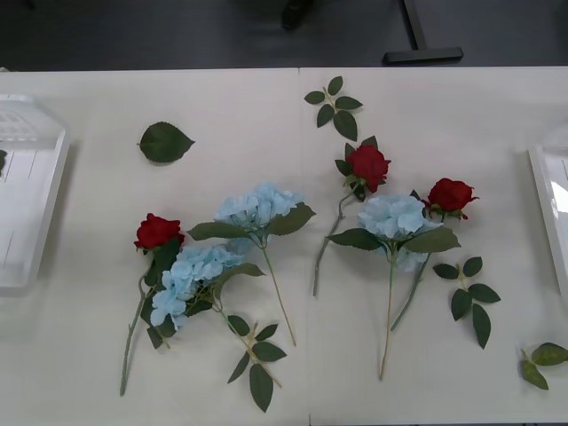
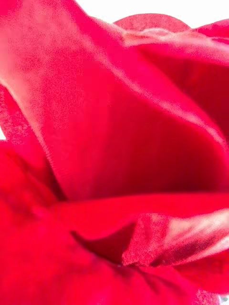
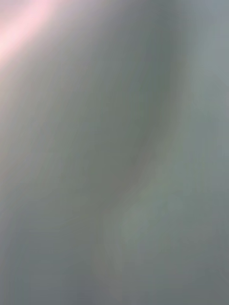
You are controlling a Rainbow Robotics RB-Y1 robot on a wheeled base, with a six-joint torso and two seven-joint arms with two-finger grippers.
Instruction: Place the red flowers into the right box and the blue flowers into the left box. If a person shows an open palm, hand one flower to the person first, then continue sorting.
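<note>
**Flowers lie loose on the tabletop between two trays**

Three red roses and three blue hydrangeas lie on the white tabletop (image 1: 106, 373). Near the left edge, one rose (image 1: 158, 232) rests just beside a hydrangea (image 1: 188, 277), their leaves overlapping. Another hydrangea (image 1: 257, 208) lies nearer the middle. Right of the centre seam, a rose (image 1: 367, 166) sits just behind the third hydrangea (image 1: 395, 221), and a further rose (image 1: 450, 196) touches that hydrangea's right side. Loose leaves are scattered around. The left tray (image 1: 35, 222) sits at the left edge, the right tray (image 1: 543, 209) at the right edge. Red rose petals (image 2: 114, 157) press close against the right wrist camera; whether either gripper is closed or apart cannot be told. The left wrist view is a grey blur.
</note>
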